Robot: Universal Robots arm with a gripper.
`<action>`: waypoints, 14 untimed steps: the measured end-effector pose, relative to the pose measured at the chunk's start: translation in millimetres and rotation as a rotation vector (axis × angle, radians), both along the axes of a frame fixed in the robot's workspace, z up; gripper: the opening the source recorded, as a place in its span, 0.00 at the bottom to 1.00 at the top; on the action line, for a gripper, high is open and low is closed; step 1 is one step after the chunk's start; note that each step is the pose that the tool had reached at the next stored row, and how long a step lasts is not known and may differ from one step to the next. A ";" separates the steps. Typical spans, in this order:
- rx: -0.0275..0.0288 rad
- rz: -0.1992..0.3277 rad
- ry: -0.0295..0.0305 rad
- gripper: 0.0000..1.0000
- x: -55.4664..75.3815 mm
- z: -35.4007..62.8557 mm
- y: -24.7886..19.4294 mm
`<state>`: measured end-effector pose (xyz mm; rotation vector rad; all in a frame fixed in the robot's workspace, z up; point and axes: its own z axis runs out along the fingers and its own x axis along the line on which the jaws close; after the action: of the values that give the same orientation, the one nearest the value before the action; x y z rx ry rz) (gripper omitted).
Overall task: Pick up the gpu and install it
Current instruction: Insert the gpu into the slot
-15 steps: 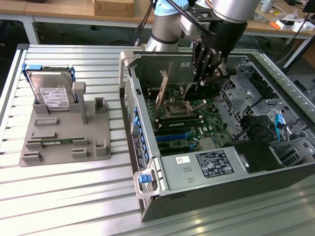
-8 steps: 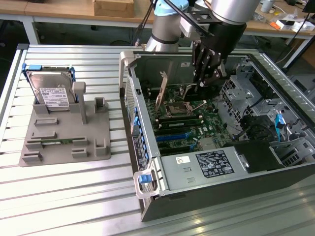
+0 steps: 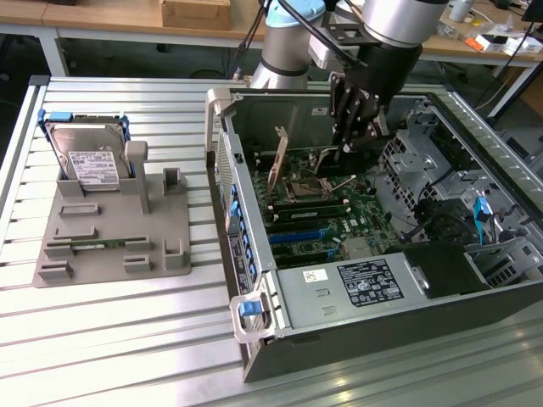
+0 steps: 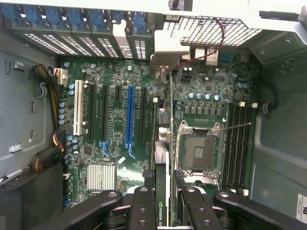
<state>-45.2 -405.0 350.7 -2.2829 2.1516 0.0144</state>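
Closest to the wrist camera, the black gripper [image 4: 163, 199] has its fingers [image 4: 143, 206] clenched on the top edge of the gpu [image 4: 163, 158], which hangs edge-on above the green motherboard [image 4: 110, 143], in line with the gap between the blue slot [image 4: 128, 115] and the open processor socket [image 4: 199, 151]. In the exterior view the gripper [image 3: 356, 127] reaches down into the open computer case [image 3: 339, 288] with the card [image 3: 277, 165] standing upright over the board, while a hard drive [image 3: 89, 157] leans in the grey holder [image 3: 110, 229] on the slatted table [image 3: 110, 339], well apart on the exterior view's left.
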 end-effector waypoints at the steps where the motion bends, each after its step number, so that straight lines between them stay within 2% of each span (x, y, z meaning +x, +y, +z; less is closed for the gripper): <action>1: -0.0004 0.000 0.0000 0.26 0.0 -0.7 0.0; 4: -0.0041 0.000 0.0000 0.26 0.0 -6.2 0.0; 14: -0.0055 0.000 0.0000 0.26 0.0 -8.3 0.0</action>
<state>-45.2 -405.0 342.3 -2.2858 2.1544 0.0084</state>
